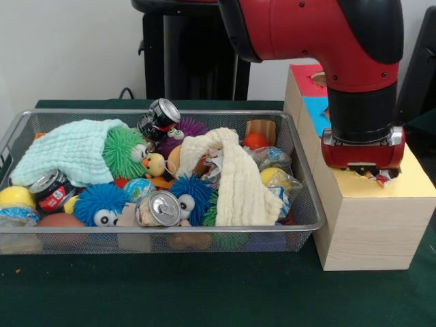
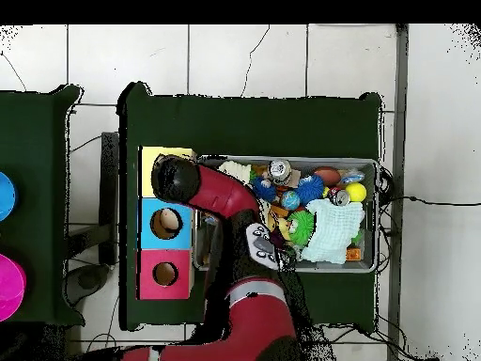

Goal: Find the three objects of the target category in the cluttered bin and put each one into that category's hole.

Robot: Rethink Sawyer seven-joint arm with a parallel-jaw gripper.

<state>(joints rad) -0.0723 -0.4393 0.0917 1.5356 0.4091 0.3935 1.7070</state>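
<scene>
The silver wire mesh bin [image 1: 300, 178] stands on the green table, full of toys, cans and towels; it also shows in the overhead view [image 2: 377, 214]. My gripper [image 1: 365, 170] is lowered onto the yellow top [image 1: 413, 181] of the pale wooden box to the bin's right, and the arm's wrist hides it from above [image 2: 170, 177]. The hole is hidden under the gripper. A small white and red scrap [image 1: 381, 177] shows at the gripper's lower edge; I cannot tell whether it is a spotted cloth. A patch of white printed fabric [image 1: 213, 162] peeks out beside the cream towel in the bin.
A cream waffle towel [image 1: 238, 184] and a mint-green towel [image 1: 68, 150] lie over the clutter. Cans [image 1: 158, 208], spiky balls and small balls fill the bin. The blue-topped box [image 2: 166, 223] and the red-topped box [image 2: 165, 274] stand in line with the yellow one.
</scene>
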